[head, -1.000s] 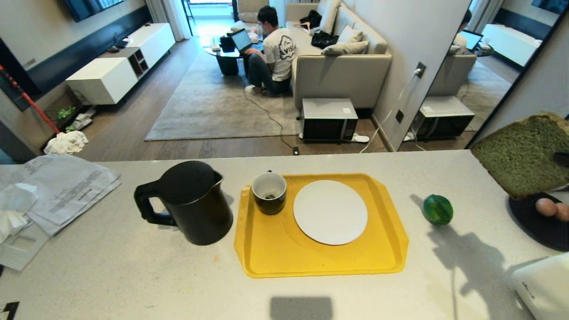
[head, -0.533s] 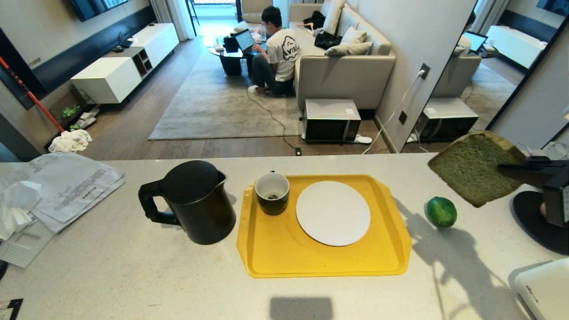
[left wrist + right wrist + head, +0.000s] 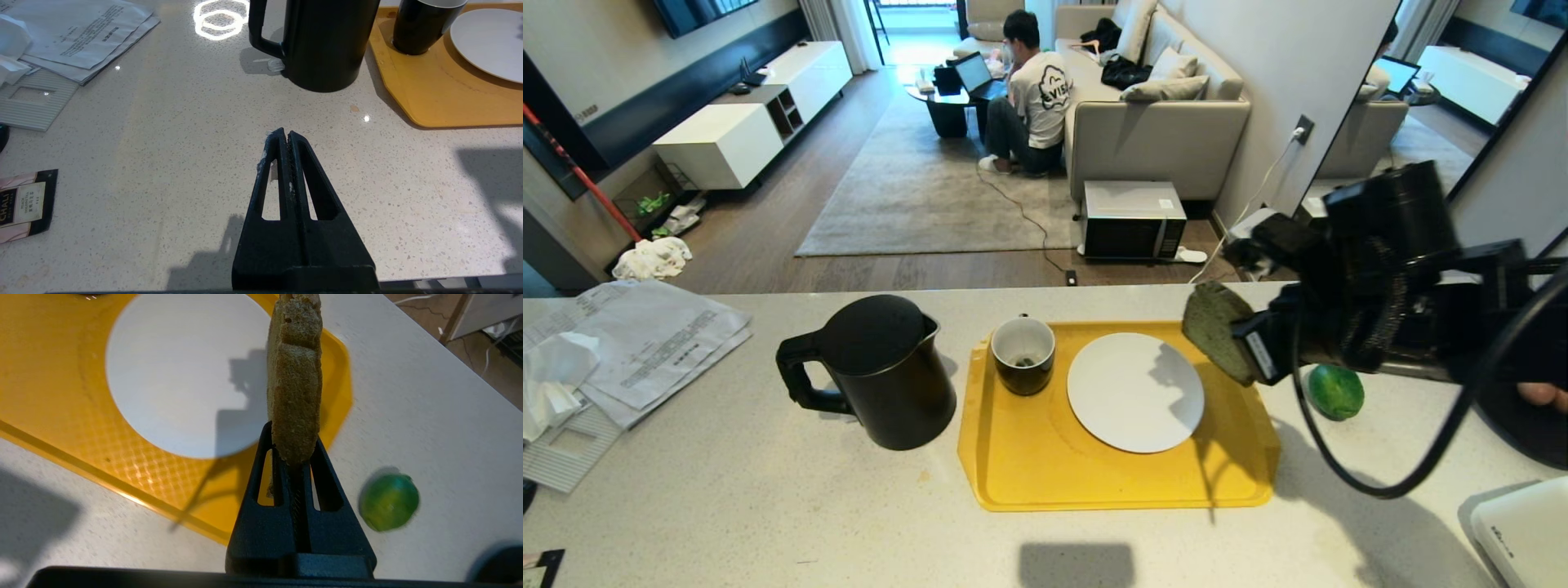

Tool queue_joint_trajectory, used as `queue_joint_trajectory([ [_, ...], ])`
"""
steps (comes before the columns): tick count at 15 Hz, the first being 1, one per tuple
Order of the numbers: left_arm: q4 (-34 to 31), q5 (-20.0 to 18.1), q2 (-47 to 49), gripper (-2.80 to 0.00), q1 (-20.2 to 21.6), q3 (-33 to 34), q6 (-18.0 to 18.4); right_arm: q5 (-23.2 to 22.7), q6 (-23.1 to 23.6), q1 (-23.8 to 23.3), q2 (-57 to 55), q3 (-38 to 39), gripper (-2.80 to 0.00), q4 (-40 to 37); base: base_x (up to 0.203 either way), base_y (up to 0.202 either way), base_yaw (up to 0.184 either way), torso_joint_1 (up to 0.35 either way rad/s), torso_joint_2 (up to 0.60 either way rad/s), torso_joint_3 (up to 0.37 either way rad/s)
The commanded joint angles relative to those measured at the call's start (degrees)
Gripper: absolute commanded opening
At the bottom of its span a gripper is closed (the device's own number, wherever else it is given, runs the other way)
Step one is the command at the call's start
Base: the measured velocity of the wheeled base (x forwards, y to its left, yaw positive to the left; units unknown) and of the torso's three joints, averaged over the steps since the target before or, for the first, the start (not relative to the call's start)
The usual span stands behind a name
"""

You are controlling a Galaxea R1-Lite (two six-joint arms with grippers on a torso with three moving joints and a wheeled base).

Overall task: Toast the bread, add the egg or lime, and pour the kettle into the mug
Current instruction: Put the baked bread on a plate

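At the lower middle of the left wrist view the left claw (image 3: pixel 288 136) hangs pressed together on nothing over bare surface (image 3: pixel 163 143), well short of the kettle (image 3: pixel 322 45), so it has no part in the coming move. The right claw (image 3: pixel 295 457), at the right of the head view, is clamped on 1 slice of bread (image 3: pixel 295 375), pinching it at its lower edge. In the right wrist view the slice stands on edge, crust toward the camera, its long axis running straight out from the claw tips toward the upper centre of the frame. In the head view the bread (image 3: pixel 1217 331) hangs above the right rim of the yellow tray (image 3: pixel 1045 465), just right of the white plate (image 3: pixel 1135 392), and its shadow falls on that plate. The plate therefore lies to the left of the claw in the head view and below it, and I judge the next move needs a short travel left plus a turn of the slice from edge-on to flat. The lime (image 3: pixel 1334 392) sits on the surface just right of the tray, partly behind the arm. Farther left the mug (image 3: pixel 1023 353) stands in the tray's upper-left corner, with the kettle (image 3: pixel 874 371) beside the tray. Beyond the surface, at the top of the head view, a person sits on the rug by a sofa.
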State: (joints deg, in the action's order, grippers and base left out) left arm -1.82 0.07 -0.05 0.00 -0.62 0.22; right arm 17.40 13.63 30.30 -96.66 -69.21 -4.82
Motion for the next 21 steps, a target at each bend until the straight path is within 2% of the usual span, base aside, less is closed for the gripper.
queue_joint_trajectory([
  [1, -0.03, 0.01, 0.05, -2.8, 0.0, 0.01, 0.0, 1.65, -1.39, 5.42, -9.39, -3.25, -2.8, -0.08, 0.0, 0.0, 0.0, 0.0, 0.0, 0.0],
  [7, -0.02, 0.01, 0.05, -2.8, 0.0, 0.01, 0.01, 1.76, -5.96, 12.3, -9.56, 2.13, -2.8, -0.77, 0.0, 0.0, 0.0, 0.0, 0.0, 0.0],
  [21, 0.05, 0.01, 0.05, -2.8, 0.0, 0.01, 0.04, 1.49, -6.95, 13.34, -15.1, -5.29, -2.8, -0.55, 0.0, 0.0, 0.0, 0.0, 0.0, 0.0],
])
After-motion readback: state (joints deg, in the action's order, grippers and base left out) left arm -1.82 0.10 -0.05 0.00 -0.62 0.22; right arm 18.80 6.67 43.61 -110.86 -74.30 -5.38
